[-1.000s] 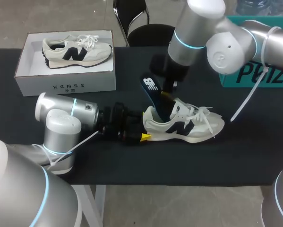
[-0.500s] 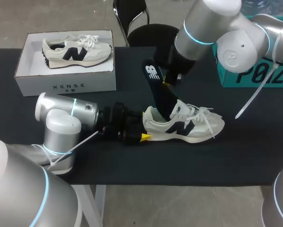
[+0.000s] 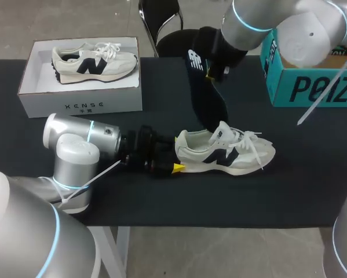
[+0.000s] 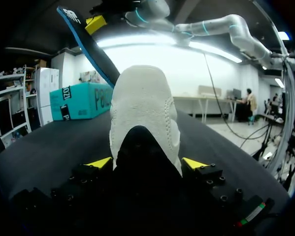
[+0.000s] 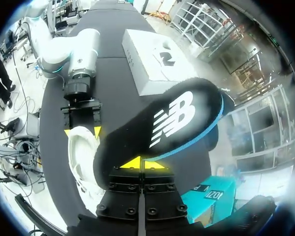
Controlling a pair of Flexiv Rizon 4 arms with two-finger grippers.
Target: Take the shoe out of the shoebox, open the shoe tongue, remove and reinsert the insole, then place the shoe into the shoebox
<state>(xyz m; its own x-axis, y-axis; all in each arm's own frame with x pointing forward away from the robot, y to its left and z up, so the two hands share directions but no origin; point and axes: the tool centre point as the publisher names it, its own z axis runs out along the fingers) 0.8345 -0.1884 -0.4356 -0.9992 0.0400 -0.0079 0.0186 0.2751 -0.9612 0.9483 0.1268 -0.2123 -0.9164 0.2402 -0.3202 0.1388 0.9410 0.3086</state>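
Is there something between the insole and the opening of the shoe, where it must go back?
Nothing visible. The insole hangs from the right gripper, its lower end at the open collar of the shoe.

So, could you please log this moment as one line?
left jaws: shut on shoe | right jaws: shut on insole, held above shoe

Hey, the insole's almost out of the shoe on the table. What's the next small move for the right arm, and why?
Probably lift the right gripper a little higher. The insole it grips seems to have its lower end just at the opening of the shoe, whose heel the left gripper clamps steady.
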